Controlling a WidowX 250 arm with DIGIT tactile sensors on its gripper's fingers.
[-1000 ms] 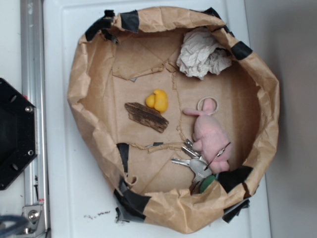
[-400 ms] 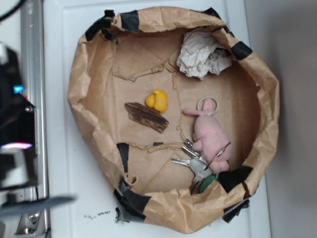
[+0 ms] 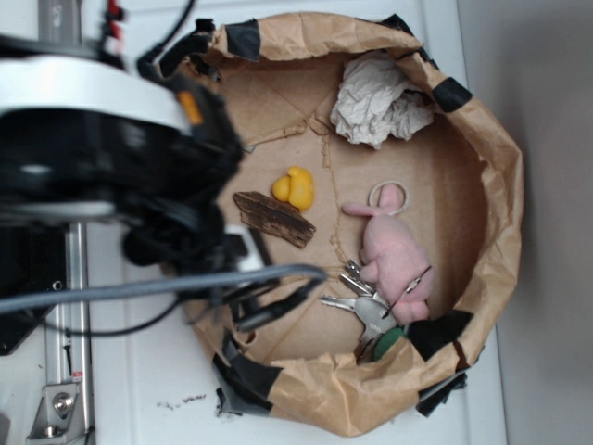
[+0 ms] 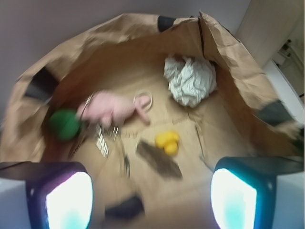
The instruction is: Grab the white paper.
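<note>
— Where does the crumpled wad of off-white, tissue-like paper [image 3: 378,102] [image 4: 190,80] lie?

— On the floor of the brown paper enclosure, tucked against its wall near a taped rim.

— What state is it in?

— Heavily wrinkled, bunched into a loose lump, resting free, nothing touching it from above.

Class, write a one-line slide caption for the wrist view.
Open gripper overlooks the paper-lined bin, white paper far side.

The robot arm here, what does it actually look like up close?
The arm is bulky black with a broad white band, a small orange mark, red near its top, and grey and black cables trailing off. In the wrist view, the end effector shows two dark fingers with bright whitish-cyan faces.
</note>
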